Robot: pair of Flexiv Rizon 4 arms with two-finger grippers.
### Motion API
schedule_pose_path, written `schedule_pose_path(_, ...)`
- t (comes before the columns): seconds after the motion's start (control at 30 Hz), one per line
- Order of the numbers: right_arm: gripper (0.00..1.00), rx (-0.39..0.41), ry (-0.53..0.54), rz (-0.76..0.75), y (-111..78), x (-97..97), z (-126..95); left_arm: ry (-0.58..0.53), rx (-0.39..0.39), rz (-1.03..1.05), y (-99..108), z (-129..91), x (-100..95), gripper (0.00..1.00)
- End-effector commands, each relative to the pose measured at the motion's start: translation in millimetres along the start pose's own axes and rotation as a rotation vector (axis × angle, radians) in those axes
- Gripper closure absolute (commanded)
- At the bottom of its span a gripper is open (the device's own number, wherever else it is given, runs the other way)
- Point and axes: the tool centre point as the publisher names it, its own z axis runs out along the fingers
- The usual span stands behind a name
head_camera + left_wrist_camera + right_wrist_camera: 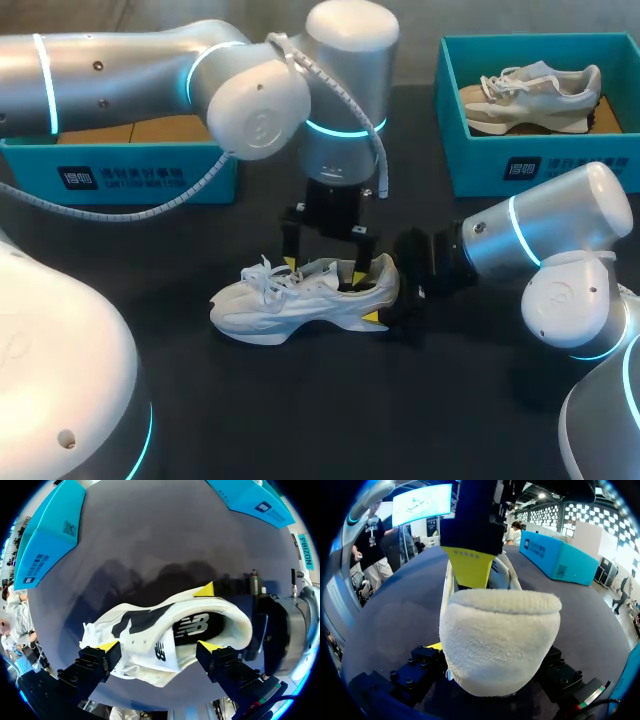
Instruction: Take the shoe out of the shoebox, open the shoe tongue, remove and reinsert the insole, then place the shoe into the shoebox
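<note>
A white sneaker (300, 300) lies on the dark table, toe toward my left side. My right gripper (385, 298) is shut on its padded heel (497, 640), one yellow-tipped finger on each side of it. Straight above the shoe hangs my left gripper (324, 270), open. One of its fingers is over the laces, the other finger (467, 567) dips at the shoe's opening. From the left wrist, my left gripper (159, 647) straddles the shoe (150, 645), and the dark insole (192, 627) shows inside it. An open teal shoebox (140, 175) stands at the back left.
A second teal box (480, 165) at the back right holds another pale sneaker (530, 95). My left arm's big elbow passes in front of the back-left box. Bare dark table lies in front of the shoe.
</note>
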Motion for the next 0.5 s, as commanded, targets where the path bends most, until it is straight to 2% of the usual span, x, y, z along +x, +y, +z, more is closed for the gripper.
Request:
schedule_pose_path(0.03,1.0,0.004,-0.003,0.001,-2.2,0.4,7.3,-0.019,0.008,-0.019,-1.7,5.0,-1.6,0.0)
schedule_pose_path(0.3,1.0,0.004,-0.003,0.001,-2.2,0.4,7.3,-0.086,-0.016,-0.072,1.5,13.9,-16.2,0.0)
schedule_pose_path(0.5,1.0,0.004,-0.003,0.001,-2.2,0.4,7.3,-0.092,-0.016,-0.114,5.0,17.1,-25.7,0.0)
